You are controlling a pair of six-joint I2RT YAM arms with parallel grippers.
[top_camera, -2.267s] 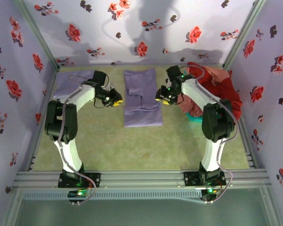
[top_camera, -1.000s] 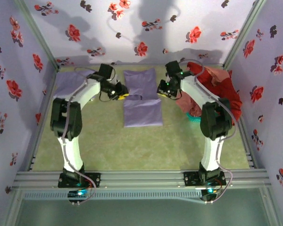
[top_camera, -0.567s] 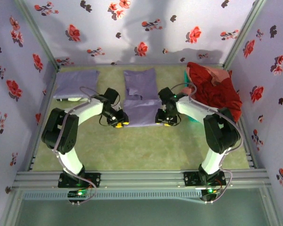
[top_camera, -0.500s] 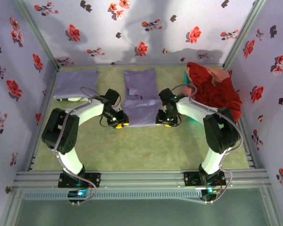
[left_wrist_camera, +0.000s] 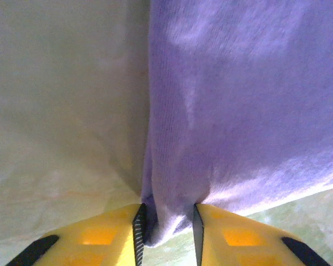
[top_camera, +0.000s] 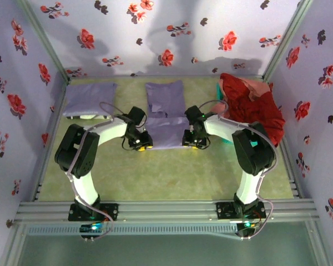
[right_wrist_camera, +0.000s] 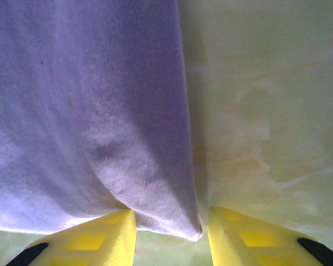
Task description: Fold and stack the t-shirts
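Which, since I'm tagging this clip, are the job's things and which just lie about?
Job: middle lavender t-shirt, folded lavender t-shirt, red and pink shirts, left gripper, right gripper.
Lying about: teal basket, floral walls.

The left claw (left_wrist_camera: 167, 224) has smooth yellow plastic fingers (left_wrist_camera: 100, 238); between them, the lavender t-shirt (left_wrist_camera: 238, 111) is soft, matt, finely knitted cloth. Beside the claw, the tabletop (left_wrist_camera: 61, 111) looks matt and faintly mottled.

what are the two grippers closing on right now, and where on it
Both are closing on the middle purple shirt: the left gripper at its near left corner, the right gripper at its near right corner.
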